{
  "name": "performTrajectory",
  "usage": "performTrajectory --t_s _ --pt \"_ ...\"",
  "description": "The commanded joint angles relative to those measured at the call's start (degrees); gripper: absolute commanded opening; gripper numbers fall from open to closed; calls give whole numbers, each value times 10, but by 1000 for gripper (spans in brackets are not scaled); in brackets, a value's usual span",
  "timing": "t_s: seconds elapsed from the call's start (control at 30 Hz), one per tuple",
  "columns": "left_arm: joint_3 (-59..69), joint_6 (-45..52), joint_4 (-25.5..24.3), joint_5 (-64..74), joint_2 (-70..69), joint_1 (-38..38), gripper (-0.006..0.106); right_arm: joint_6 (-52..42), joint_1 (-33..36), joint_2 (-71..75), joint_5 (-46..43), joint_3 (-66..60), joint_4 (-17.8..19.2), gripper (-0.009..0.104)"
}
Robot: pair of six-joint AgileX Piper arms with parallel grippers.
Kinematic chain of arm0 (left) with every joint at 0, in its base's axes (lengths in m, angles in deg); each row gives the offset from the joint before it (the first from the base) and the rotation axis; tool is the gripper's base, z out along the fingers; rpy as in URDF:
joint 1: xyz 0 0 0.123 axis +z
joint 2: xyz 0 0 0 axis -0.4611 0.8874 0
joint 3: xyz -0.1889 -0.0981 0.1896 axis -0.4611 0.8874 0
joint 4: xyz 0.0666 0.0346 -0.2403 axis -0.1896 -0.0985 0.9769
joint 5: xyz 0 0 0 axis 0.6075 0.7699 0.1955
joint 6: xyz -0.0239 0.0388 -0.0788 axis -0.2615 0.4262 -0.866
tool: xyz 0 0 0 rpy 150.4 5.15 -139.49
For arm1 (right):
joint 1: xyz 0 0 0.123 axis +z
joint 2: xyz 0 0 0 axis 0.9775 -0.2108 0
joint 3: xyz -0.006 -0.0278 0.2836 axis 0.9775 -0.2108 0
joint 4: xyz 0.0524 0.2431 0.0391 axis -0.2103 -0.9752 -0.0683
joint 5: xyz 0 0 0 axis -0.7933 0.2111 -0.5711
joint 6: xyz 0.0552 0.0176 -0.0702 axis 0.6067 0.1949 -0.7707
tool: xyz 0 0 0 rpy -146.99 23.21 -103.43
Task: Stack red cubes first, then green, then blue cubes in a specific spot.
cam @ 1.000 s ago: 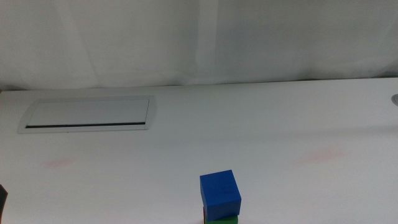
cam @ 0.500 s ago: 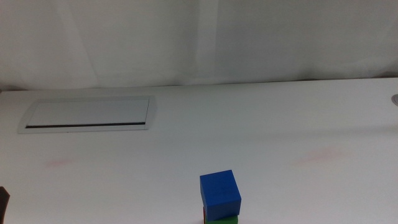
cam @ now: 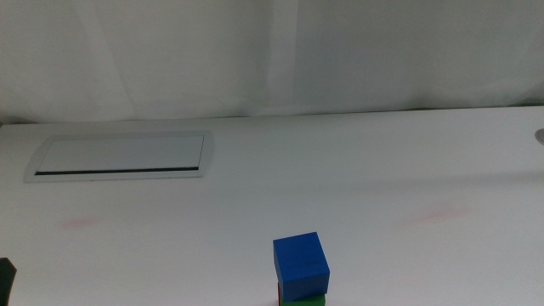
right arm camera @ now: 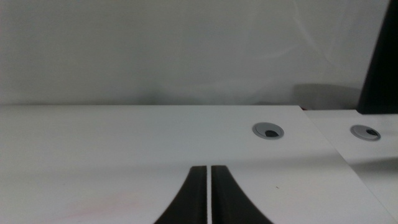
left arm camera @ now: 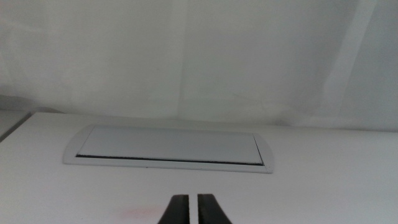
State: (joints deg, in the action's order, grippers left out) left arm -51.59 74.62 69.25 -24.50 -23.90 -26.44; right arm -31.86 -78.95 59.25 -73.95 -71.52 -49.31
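Observation:
The blue cube (cam: pixel 300 263) sits on top of the green cube (cam: pixel 307 300) at the bottom edge of the middle view. Only a thin red sliver of the red cube (cam: pixel 279 294) shows beside the green one; the stack's base is cut off by the picture's edge. My left gripper (left arm camera: pixel 193 198) is shut and empty, and shows in the middle view only as a dark tip (cam: pixel 5 274) at the bottom left corner, far from the stack. My right gripper (right arm camera: pixel 208 168) is shut and empty, out of the middle view.
A grey-framed rectangular panel (cam: pixel 121 155) is set into the white table at the back left; it also shows in the left wrist view (left arm camera: pixel 168 148). Faint pink smudges (cam: pixel 81 223) mark the tabletop. Two round grommet holes (right arm camera: pixel 268 130) lie ahead of the right gripper.
The left gripper's dark tip has sunk slightly toward the bottom left corner of the middle view. The cube stack has not moved.

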Motion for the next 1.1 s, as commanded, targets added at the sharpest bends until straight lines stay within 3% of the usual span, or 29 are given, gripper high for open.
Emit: performTrajectory --t_s 0.0,0.53,0.73,0.9,1.07 --pt "3 -3 8 -10 -2 2 -3 -9 5 -13 -77 -27 -8 -3" --pt "3 -2 4 -19 -2 2 -3 -13 6 -29 -88 -29 5 -3" --pt "3 -2 4 -19 -2 2 -3 -10 6 30 -68 -29 5 -3" --pt "3 -2 4 -19 -2 2 -3 -10 6 90 -67 -29 -34 -3" --pt "3 -2 4 -19 -2 2 -3 -10 6 119 -67 -29 -34 -3"
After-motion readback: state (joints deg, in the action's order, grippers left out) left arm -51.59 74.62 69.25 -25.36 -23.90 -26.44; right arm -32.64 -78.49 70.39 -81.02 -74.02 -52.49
